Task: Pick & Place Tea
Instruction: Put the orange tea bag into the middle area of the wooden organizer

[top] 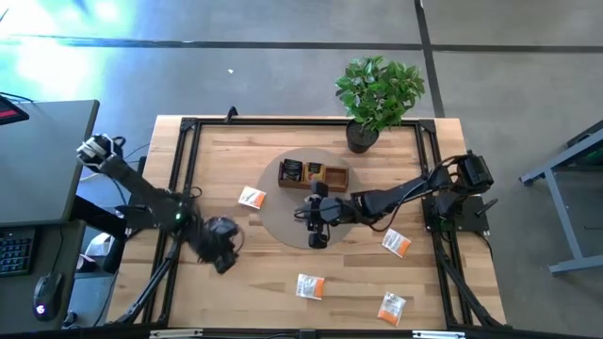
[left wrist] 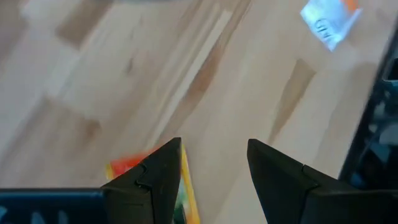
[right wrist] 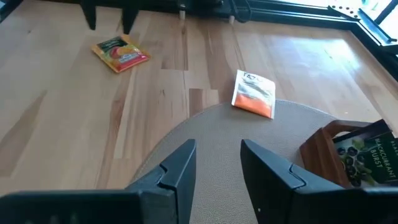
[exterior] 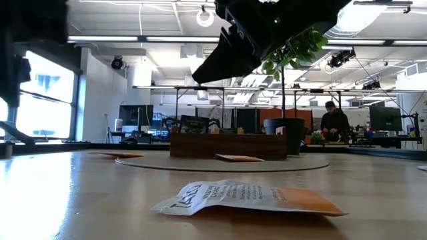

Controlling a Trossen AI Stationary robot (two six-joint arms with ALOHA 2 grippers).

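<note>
Table [top: 245,282] of pale wood carries a round grey mat [top: 283,221], a potted plant [top: 379,94] at the far edge and a wooden tray [top: 325,175] on the mat holding dark sachets. Right gripper [top: 318,226] hovers over the mat just in front of the tray, jaws apart and empty; a white-and-orange sachet [right wrist: 254,93] lies ahead of its fingers on the mat's edge. Left gripper [left wrist: 214,171] hangs low over the table's left part, jaws apart, with a yellow-orange sachet [left wrist: 127,167] beside one finger. Five white-and-orange sachets lie loose on the table.
</note>
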